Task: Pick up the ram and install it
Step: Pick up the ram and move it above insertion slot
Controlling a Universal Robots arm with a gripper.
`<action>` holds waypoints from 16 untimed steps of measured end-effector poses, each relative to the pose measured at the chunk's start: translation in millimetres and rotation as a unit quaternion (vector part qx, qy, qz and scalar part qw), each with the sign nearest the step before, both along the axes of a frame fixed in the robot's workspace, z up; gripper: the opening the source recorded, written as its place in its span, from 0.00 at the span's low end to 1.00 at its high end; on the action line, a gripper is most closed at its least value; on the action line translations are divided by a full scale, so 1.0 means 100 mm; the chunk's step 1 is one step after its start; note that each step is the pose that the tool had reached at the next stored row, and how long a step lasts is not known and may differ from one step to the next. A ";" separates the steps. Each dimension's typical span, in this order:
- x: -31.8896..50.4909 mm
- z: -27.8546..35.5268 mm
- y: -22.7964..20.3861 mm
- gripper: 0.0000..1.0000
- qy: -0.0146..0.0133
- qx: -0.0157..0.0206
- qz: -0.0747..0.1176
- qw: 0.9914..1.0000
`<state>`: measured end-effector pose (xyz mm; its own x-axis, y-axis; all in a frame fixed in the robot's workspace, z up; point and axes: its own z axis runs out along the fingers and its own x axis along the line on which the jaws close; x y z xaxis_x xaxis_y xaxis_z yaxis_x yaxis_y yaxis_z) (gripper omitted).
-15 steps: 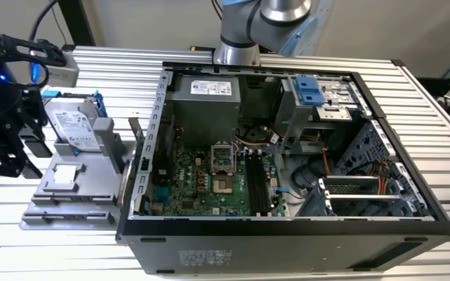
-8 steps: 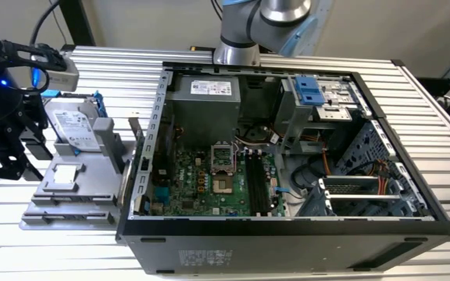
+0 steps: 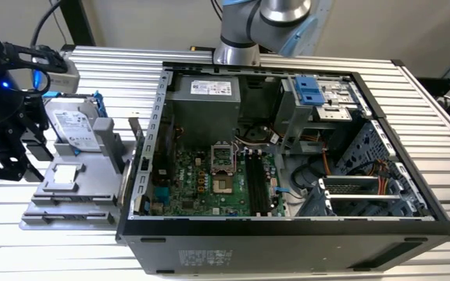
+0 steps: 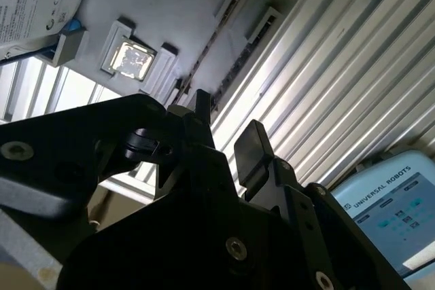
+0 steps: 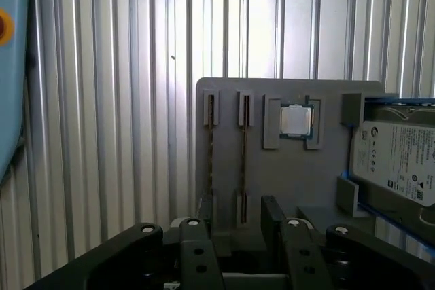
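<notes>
You will find a long, thin, dark ram stick standing on edge in a slot of the grey plastic holder, with a second ram stick in the neighbouring slot. Your tool hangs close to the holder's near end, its black fingers spread apart and gripping nothing. The holder rests on the ribbed metal tabletop, beside the open black computer case.

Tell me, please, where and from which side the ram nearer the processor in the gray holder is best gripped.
Probably grip the ram by its exposed long edge, near mid-length, pinching its two flat faces. It stands on edge in a slot of the gray holder, leaving just that edge free, so come from above, jaws across its thickness.
</notes>
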<state>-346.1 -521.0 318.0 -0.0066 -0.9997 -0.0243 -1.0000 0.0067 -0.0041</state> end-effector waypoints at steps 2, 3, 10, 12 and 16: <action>0.000 -0.025 0.000 1.00 0.000 0.000 0.000 1.000; 0.000 -0.035 0.000 1.00 0.000 0.000 0.000 1.000; -0.004 -0.126 0.000 1.00 0.000 0.000 -0.001 1.000; -0.006 -0.154 0.000 1.00 0.000 0.000 -0.002 1.000; -0.011 -0.223 -0.001 1.00 0.000 0.000 -0.003 1.000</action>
